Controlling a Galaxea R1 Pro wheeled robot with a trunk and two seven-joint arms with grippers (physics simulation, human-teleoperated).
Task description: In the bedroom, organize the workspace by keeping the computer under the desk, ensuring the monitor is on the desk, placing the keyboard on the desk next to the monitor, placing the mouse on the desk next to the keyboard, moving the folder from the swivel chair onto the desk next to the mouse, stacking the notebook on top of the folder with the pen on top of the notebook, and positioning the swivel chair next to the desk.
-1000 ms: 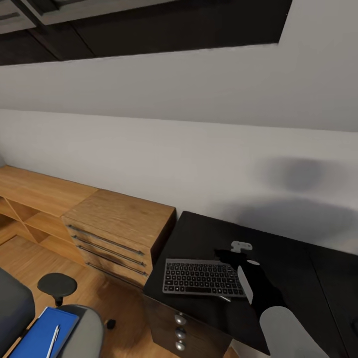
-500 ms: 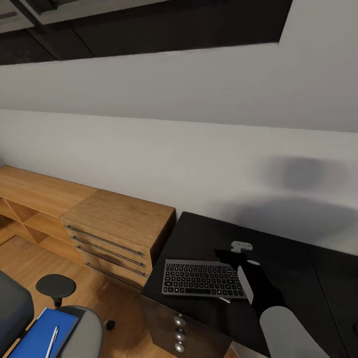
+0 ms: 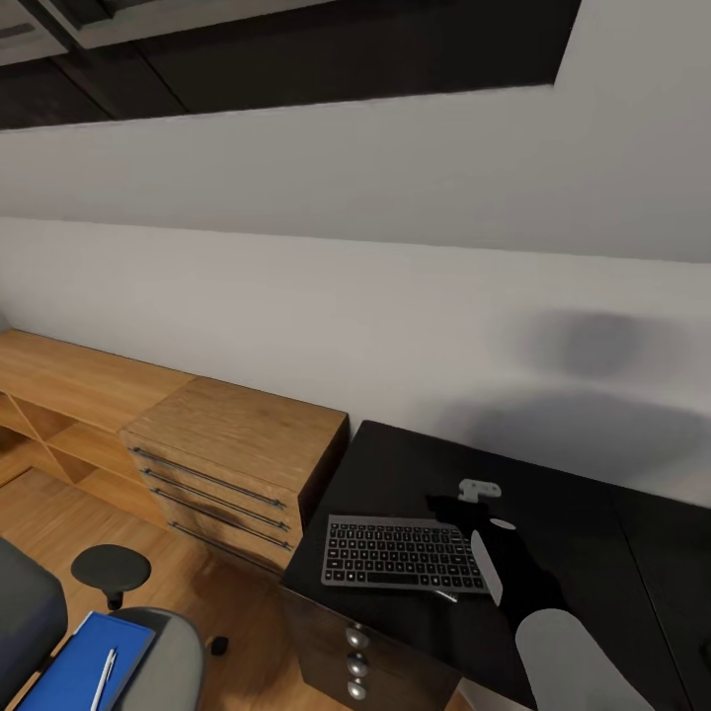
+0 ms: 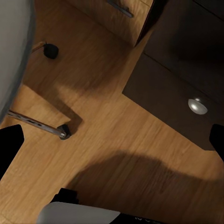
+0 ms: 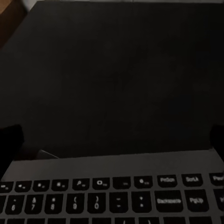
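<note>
Right gripper, fingers apart over the keyboard on the desk; a careless withdrawal might drag it askew

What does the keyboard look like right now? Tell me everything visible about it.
The keyboard is a slim grey slab with black keys and white legends, lying flat on the black desk near its front edge, above the silver drawer knobs. The right arm reaches over its right end. The right wrist view shows its top key rows close up.

Black right arm (pale grey panels)
</note>
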